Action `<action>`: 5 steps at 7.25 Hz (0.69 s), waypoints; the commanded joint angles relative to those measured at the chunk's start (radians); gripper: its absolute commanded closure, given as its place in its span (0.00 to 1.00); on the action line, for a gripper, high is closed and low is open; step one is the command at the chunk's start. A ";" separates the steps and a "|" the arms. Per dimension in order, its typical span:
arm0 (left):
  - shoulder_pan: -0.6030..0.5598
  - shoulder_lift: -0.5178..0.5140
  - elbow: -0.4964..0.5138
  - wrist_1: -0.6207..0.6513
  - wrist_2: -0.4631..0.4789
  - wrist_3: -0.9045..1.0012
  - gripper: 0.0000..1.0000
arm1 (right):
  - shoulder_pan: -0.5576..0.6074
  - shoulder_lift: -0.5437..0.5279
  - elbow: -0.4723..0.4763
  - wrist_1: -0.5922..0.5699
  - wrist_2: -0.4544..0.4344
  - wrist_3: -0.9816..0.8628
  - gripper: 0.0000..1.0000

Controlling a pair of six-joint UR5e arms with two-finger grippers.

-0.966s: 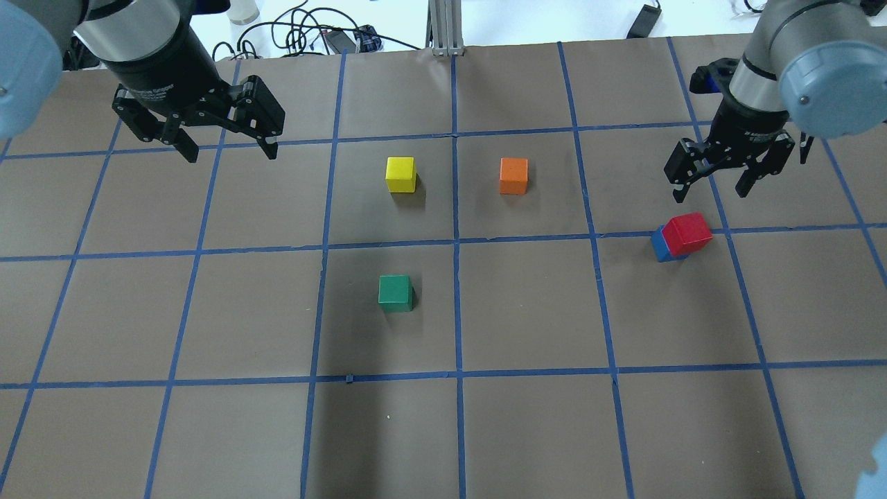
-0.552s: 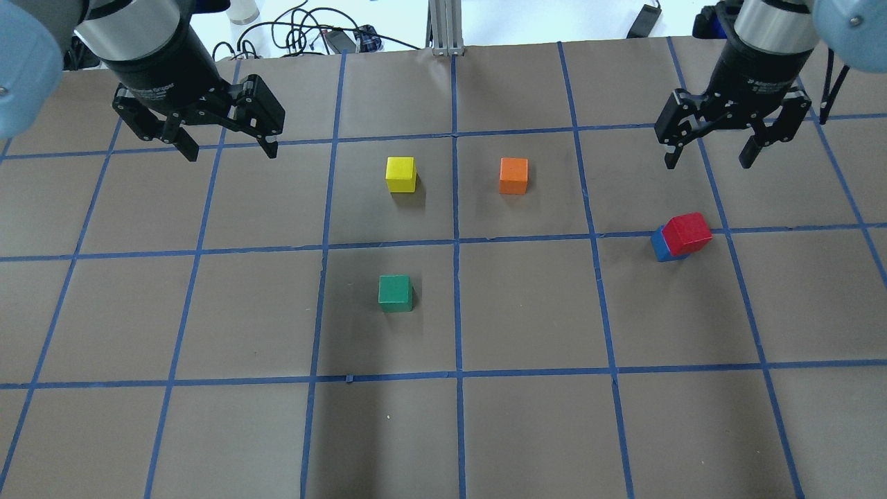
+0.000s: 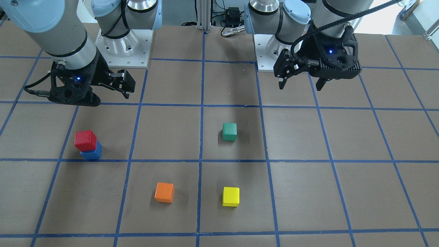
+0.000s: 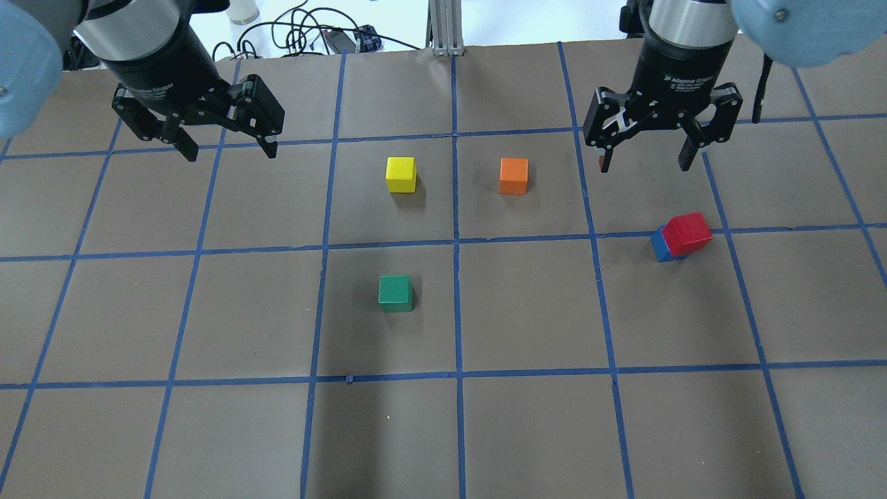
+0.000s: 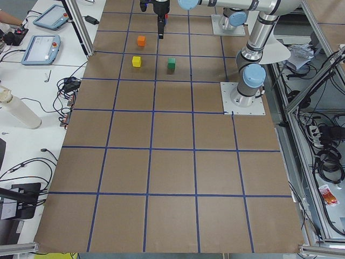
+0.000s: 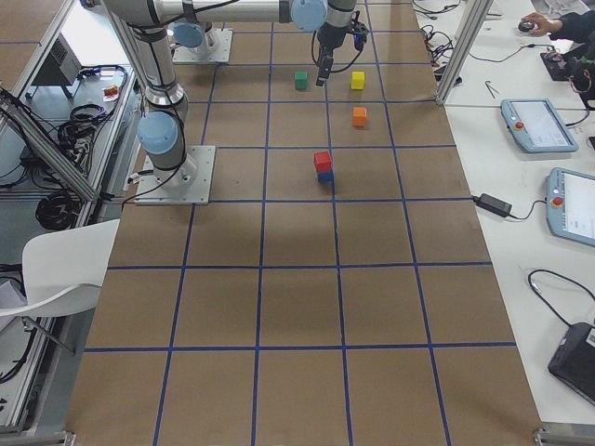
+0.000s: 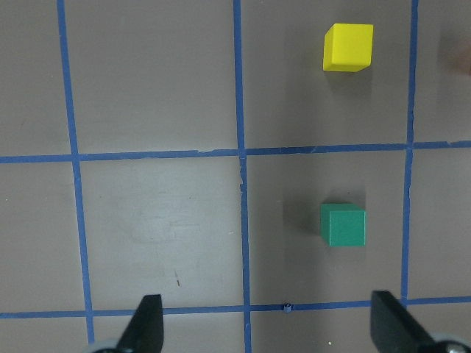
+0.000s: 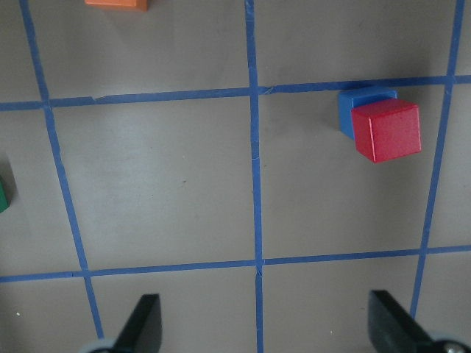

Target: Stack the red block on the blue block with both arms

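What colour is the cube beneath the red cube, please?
A small blue cube, best in the front-facing view.

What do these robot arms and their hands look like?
The left arm and right arm are silver-grey tubes with light-blue joint caps. The left gripper and right gripper are black, two-fingered, each with a blue light, white lettering and a black cable.

Five cubes in all, one red block (image 4: pixel 688 231), one blue block (image 4: pixel 658 247), one green cube (image 4: pixel 395 292), one orange cube (image 4: pixel 513 174), one yellow cube (image 4: pixel 400 173), two grippers, left gripper (image 4: pixel 231 154), right gripper (image 4: pixel 644 167)
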 commanded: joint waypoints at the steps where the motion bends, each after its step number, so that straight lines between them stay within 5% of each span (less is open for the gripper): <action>1: 0.000 0.000 0.000 0.000 0.000 0.000 0.00 | 0.013 0.003 0.004 0.000 -0.002 -0.002 0.00; 5: 0.000 0.000 0.000 0.002 0.000 0.002 0.00 | -0.006 0.000 0.002 -0.005 -0.019 0.011 0.00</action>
